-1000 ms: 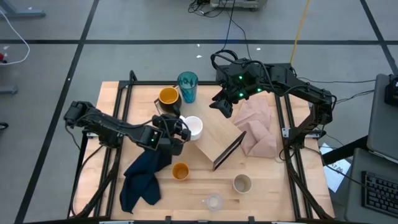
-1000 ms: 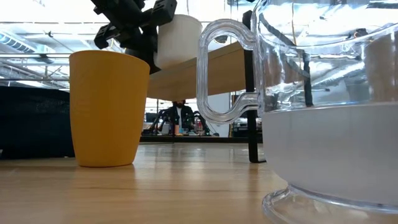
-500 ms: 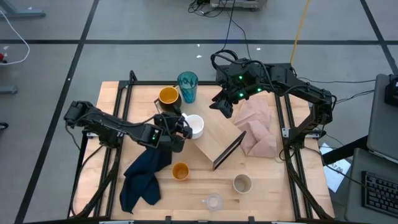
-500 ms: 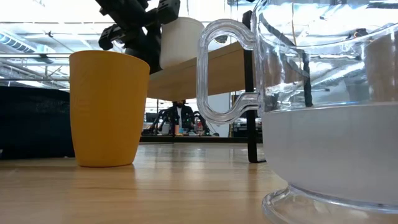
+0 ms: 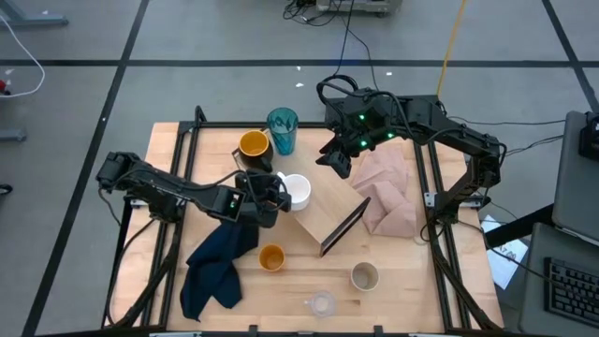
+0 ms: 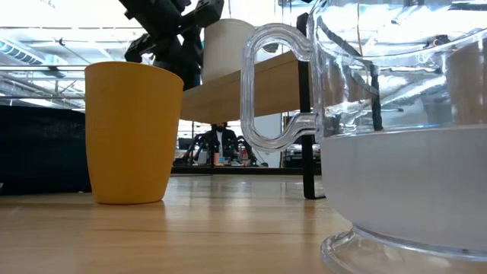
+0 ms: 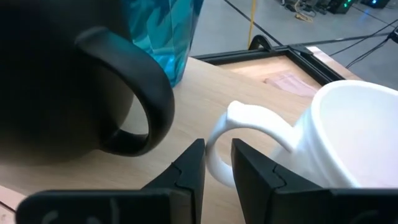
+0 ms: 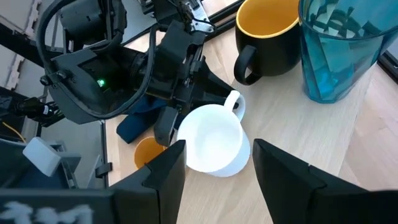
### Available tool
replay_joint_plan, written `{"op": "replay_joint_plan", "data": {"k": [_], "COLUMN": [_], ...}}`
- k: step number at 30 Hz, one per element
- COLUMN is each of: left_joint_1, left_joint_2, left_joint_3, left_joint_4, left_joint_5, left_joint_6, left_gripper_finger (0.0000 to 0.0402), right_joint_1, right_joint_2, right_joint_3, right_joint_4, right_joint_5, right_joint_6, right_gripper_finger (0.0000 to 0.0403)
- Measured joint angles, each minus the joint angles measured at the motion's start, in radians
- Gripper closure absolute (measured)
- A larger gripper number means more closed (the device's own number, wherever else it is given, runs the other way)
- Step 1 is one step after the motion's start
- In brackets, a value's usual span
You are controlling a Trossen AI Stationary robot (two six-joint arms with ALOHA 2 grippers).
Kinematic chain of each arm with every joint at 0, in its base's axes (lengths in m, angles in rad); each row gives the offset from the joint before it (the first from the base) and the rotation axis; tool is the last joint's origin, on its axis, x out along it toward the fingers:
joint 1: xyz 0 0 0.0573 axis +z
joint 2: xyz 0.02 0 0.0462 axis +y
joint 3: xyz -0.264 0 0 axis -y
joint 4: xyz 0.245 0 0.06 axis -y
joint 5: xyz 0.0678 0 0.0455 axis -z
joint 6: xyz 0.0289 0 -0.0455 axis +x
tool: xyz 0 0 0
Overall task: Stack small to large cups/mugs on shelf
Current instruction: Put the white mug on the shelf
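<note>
Tabletop (image 5: 168, 150): one; everything below is carried on it.
Shelf (image 5: 323, 201): one, lying near the middle of the tabletop; the teal tumbler and the yellow mug stand on it.
Cloths: two are counted, a pinkish-beige cloth (image 5: 388, 192) just beside the shelf and a dark blue cloth (image 5: 213, 271) under the left arm.
Cups: six are counted.
Teal tumbler (image 5: 282, 129): at the far edge, upright.
Yellow mug (image 5: 254, 146): just beside the tumbler, dark handle turned toward the left arm.
White mug (image 5: 298, 190): held at the shelf's left edge.
Beige-grey cup (image 5: 364, 276), small orange cup (image 5: 271, 256), small clear cup (image 5: 321, 304): left at the near side, well apart from the shelf.
Left tool (image 7: 217, 149): narrowed onto the white mug's handle, which is pinched between the fingers.
Right tool (image 5: 334, 164): hung over the shelf's far end, fingers parted, nothing held.
Change: over the last second the white mug has been moved slightly sideways.
Meaning: the next placement is judged close; five cups are left untouched.
</note>
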Motion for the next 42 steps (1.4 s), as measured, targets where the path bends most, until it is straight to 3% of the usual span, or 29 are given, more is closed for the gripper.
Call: {"op": "replay_joint_plan", "data": {"k": [37,42], "left_joint_1": [-0.077,-0.094], "left_joint_2": [-0.02,-0.021], "left_joint_3": [-0.002,-0.002], "left_joint_4": [-0.052,-0.055], "left_joint_5": [0.074,0.146], "left_joint_6": [-0.001,0.001], "left_gripper_finger": [0.0323,0.0323], "right_joint_1": [0.0,0.0], "right_joint_2": [0.0,0.0], "right_joint_3": [0.0,0.0], "right_joint_4": [-0.009,-0.009], "right_joint_5": [-0.001,-0.001], "right_joint_6": [-0.011,-0.015], "right_gripper_finger": [0.0225,0.0225]}}
